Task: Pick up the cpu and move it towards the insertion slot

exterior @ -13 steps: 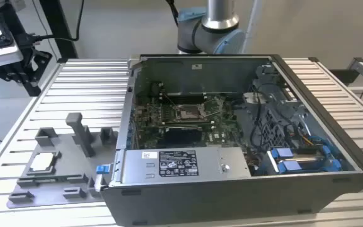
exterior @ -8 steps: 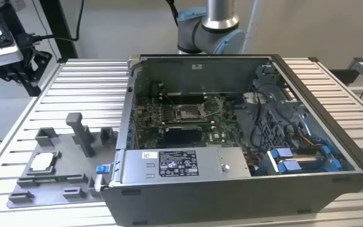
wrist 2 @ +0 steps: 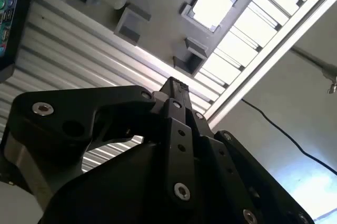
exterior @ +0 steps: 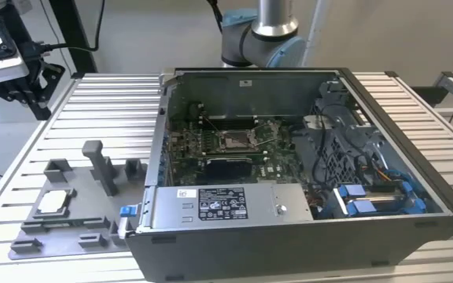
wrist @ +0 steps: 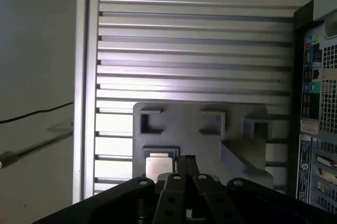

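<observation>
Approach step: the empty gripper (wrist: 185,159), fingers (wrist: 179,164) pressed together, hangs well clear of the cpu (wrist: 158,166) in its fixture (wrist: 184,134); grasping would need them parted.

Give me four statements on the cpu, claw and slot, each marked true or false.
1. The small pale silver square cpu lies on the grey plastic fixture plate. True.
2. The black claw grips the cpu. False: it is shut on nothing, apart from the cpu.
3. The square metal-framed insertion slot sits inside the open grey computer case. True.
4. The fixture plate lies at the exterior view's right of the case. False: at its left.
</observation>
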Controlling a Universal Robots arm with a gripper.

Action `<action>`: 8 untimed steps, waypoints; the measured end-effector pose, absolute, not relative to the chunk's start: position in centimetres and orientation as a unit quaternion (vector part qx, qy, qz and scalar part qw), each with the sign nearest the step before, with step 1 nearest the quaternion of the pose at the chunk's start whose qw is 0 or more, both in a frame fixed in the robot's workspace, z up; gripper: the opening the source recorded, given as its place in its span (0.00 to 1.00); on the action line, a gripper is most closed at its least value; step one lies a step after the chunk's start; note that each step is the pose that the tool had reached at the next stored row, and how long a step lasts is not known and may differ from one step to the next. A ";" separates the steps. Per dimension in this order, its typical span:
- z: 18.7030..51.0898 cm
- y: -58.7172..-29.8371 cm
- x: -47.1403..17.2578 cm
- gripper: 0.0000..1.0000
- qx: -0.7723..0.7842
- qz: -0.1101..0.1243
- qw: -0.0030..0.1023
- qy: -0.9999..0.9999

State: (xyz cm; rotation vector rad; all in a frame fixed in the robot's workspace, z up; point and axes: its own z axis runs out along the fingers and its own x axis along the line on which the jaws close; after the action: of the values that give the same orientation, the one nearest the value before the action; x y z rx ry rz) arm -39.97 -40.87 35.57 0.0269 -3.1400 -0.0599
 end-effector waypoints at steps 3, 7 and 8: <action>35.5 -41.1 -40.2 0.00 0.008 -0.019 0.000 -1.000; 35.5 -42.2 -40.3 0.00 0.008 -0.019 0.000 -1.000; 35.4 -42.5 -40.4 0.00 0.008 -0.019 0.000 -1.000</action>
State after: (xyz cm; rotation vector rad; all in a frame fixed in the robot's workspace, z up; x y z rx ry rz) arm -40.36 -42.53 35.43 0.0248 -3.1403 -0.0601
